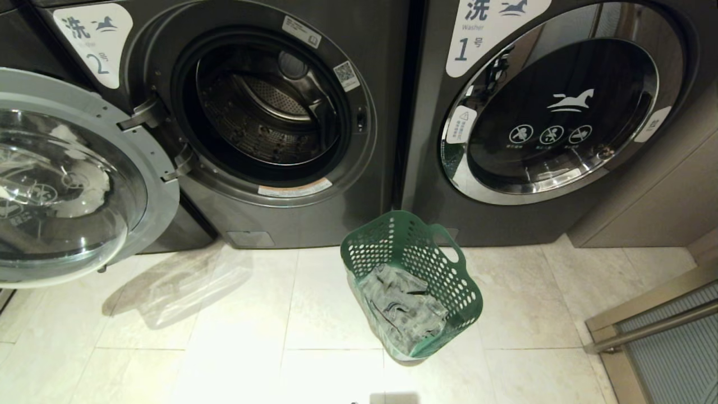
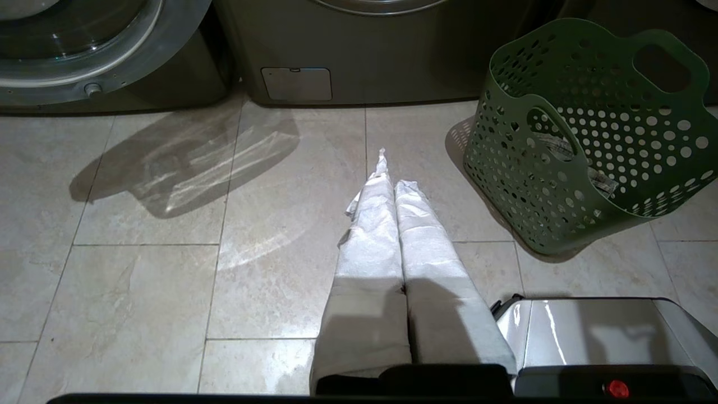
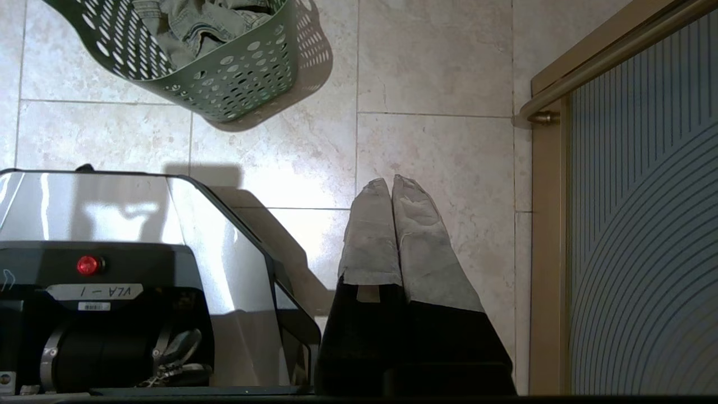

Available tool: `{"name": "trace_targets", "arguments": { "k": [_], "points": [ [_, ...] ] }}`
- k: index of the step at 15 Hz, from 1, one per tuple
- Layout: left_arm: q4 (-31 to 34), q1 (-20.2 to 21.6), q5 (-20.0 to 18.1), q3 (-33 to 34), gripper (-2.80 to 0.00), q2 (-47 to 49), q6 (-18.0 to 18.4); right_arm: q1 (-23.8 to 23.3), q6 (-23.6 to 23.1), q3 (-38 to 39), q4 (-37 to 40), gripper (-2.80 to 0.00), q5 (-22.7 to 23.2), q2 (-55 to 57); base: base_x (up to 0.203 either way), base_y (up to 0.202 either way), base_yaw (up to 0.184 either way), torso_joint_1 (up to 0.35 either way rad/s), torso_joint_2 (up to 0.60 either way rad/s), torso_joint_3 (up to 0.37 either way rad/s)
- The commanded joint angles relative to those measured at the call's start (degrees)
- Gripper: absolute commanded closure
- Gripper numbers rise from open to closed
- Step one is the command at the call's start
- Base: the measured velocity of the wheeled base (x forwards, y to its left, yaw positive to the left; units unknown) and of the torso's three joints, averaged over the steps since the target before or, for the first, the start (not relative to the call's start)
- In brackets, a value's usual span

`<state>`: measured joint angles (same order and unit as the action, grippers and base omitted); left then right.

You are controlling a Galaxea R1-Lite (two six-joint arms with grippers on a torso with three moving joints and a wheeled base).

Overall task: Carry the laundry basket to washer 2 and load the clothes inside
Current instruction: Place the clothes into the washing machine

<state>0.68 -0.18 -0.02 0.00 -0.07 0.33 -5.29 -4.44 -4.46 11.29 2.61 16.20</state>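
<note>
A green perforated laundry basket (image 1: 418, 268) stands on the tiled floor between the two washers, with crumpled grey clothes (image 1: 401, 311) inside. Washer 2 (image 1: 263, 109) is at the left, its drum dark and its round door (image 1: 61, 179) swung wide open to the left. The left wrist view has the basket (image 2: 583, 140) ahead and to one side of my left gripper (image 2: 392, 182), which is shut with its white-wrapped fingers pressed together over bare floor. My right gripper (image 3: 391, 182) is shut too, well above the tiles, with the basket (image 3: 224, 67) farther off. Neither arm shows in the head view.
Washer 1 (image 1: 561, 106) stands at the right with its door closed. A ribbed glass door with a brass rail (image 1: 662, 331) is at the right edge. My own base (image 3: 112, 235) shows in both wrist views. Pale tiled floor (image 1: 224, 336) lies before the washers.
</note>
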Motion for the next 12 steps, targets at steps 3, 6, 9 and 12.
{"name": "trace_targets", "arguments": {
  "k": [3,6,9,12],
  "points": [
    [0.02,0.01,-0.06,0.09,0.00,-0.10,0.02,0.02,-0.12,0.07,0.05,0.00,0.03,-0.03,0.000,0.000,0.000,0.006,0.00,-0.187],
    [0.02,0.01,-0.04,0.09,0.00,-0.10,0.02,0.02,-0.05,0.04,0.05,0.00,0.03,-0.03,0.000,0.000,0.000,0.004,0.00,-0.206],
    [0.02,0.01,-0.06,0.09,0.00,-0.10,0.02,0.02,0.05,0.07,0.05,0.00,0.03,-0.03,0.000,0.000,0.000,0.006,0.00,-0.194],
    [0.02,0.01,0.02,0.09,0.00,-0.10,-0.03,0.02,0.13,0.07,0.05,0.00,0.03,-0.03,0.000,0.000,0.000,0.002,0.00,-0.202]
  ]
}}
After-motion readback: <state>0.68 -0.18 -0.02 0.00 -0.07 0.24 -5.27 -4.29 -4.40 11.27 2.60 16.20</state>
